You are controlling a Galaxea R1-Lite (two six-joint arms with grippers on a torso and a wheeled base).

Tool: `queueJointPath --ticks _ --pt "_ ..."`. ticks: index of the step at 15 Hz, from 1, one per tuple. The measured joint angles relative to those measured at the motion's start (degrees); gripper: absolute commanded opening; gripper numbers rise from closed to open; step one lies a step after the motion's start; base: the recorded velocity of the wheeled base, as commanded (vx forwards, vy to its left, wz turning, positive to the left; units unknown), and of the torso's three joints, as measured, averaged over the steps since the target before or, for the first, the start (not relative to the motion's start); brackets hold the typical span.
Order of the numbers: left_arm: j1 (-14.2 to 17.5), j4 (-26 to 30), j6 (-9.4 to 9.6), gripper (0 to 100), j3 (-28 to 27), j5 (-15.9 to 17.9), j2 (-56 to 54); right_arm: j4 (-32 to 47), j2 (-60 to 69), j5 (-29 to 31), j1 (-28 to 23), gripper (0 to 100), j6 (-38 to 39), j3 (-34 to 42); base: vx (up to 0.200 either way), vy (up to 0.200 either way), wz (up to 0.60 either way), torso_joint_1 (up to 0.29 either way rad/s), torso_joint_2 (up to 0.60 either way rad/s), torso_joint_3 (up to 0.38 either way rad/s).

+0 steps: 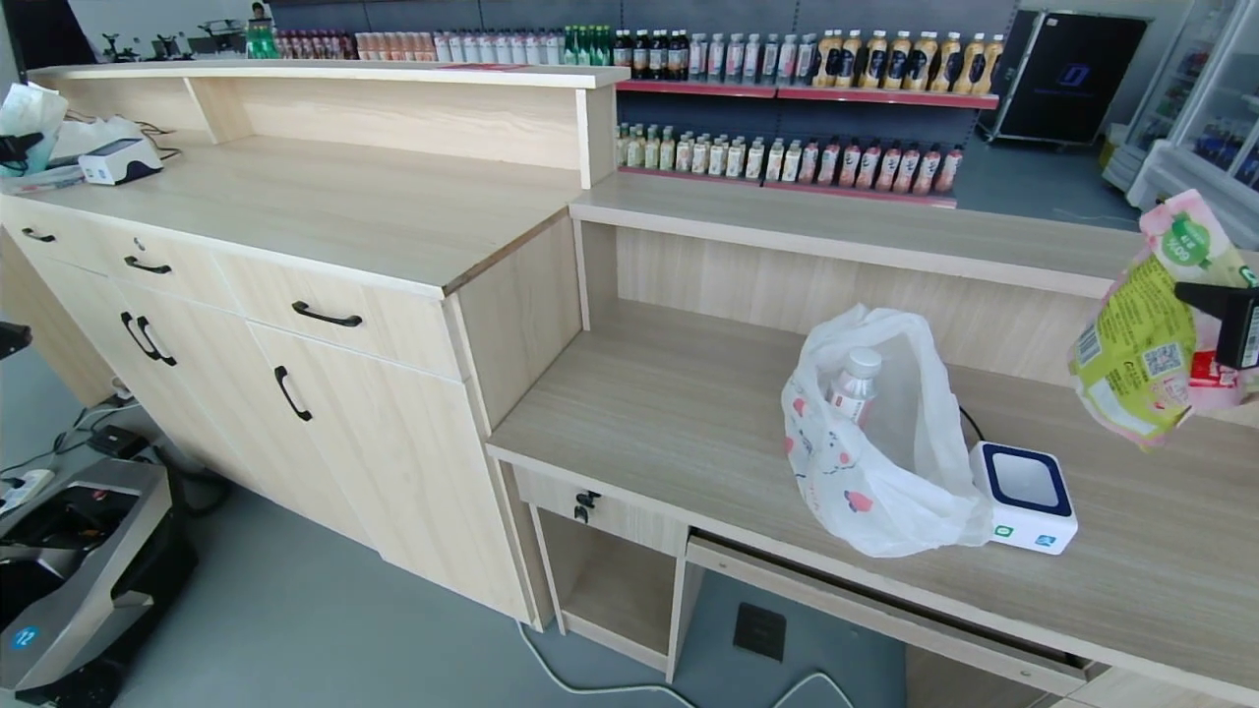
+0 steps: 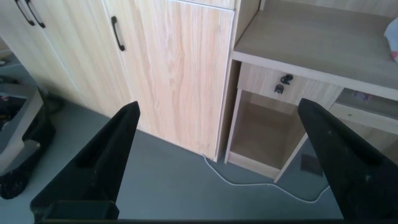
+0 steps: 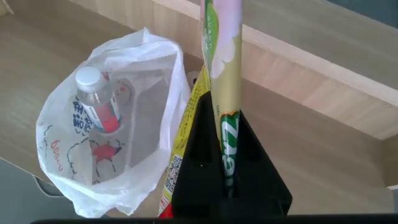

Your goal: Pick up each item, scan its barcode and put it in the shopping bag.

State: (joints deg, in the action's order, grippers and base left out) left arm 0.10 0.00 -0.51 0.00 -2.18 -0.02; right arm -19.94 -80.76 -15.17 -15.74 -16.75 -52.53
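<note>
One scanner (image 1: 1023, 497) beside shopping bag (image 1: 885, 482)

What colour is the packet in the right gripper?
The packet is yellow-green and pink; the head view shows it best.

Snack packet (image 1: 1139, 339) green-pink; shopping bag (image 1: 870, 477) white, red prints, perhaps cartoons.

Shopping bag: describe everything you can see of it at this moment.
The shopping bag is thin, translucent white plastic with pink and red prints. It stands crumpled on the lower wooden counter, mouth open upward. A white-capped bottle stands inside. Its side lies against the white scanner box.
</note>
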Motion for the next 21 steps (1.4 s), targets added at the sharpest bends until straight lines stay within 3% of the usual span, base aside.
queueJointPath --ticks 4,9,13,17,21 --pt "-0.1 0.02 0.0 100 0.0 -0.02 0.0 -0.94 -1.4 -0.07 -0.2 0 0.0 0.68 0.0 0.0 0.0 0.0 0.0 0.0" --pt "-0.02 0.0 0.0 100 -0.02 0.0 0.0 -10.26 -5.25 0.06 -2.19 0 0.0 4.77 0.0 0.0 0.0 0.0 0.0 0.0" --pt "-0.05 0.0 0.0 100 0.0 0.0 0.0 -11.47 -9.47 -0.02 -2.58 0 0.0 6.5 0.0 0.0 0.0 0.0 0.0 0.0" --pt "-0.05 0.0 0.0 100 0.0 0.0 0.0 -11.96 -13.99 0.0 -1.45 0 0.0 6.23 0.0 0.0 0.0 0.0 0.0 0.0" --pt "0.0 0.0 0.0 100 0.0 0.0 0.0 -17.53 -18.77 0.09 1.19 0 2.26 5.57 0.0 0.0 0.0 0.0 0.0 0.0"
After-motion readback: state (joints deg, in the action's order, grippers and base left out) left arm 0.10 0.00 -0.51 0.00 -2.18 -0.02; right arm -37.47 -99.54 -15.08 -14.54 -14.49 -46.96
